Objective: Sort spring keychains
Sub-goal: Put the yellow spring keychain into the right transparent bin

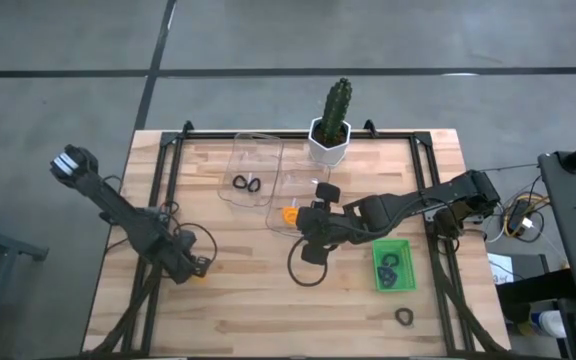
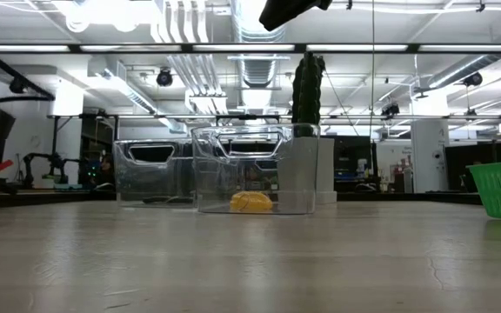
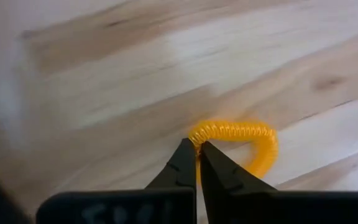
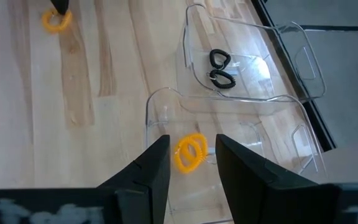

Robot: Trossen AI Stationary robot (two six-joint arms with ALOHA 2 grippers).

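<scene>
My left gripper (image 1: pixel 199 268) is low over the table's near left part, shut on an orange spring keychain (image 3: pixel 244 134); both also show far off in the right wrist view (image 4: pixel 56 20). My right gripper (image 4: pixel 191 163) is open and empty above a clear bin (image 1: pixel 299 196), on whose floor two more orange keychains lie. Two black keychains (image 4: pixel 220 68) lie in the other clear bin (image 1: pixel 253 168). Dark keychains (image 1: pixel 389 270) lie in a green basket (image 1: pixel 378 250). One black keychain (image 1: pixel 403 316) lies loose on the table near the front right. My left gripper pinches one end of the orange loop's coil (image 3: pixel 197 133) between its two fingertips. The rest of the loop curves away beyond the fingertips, close over the wood. I cannot tell whether it is clear of the table.
A cactus in a white pot (image 1: pixel 330 132) stands at the far edge behind the bins. A black cable loop (image 1: pixel 306 268) hangs from the right arm over the table's middle. Bare wood lies between the left gripper and the bins.
</scene>
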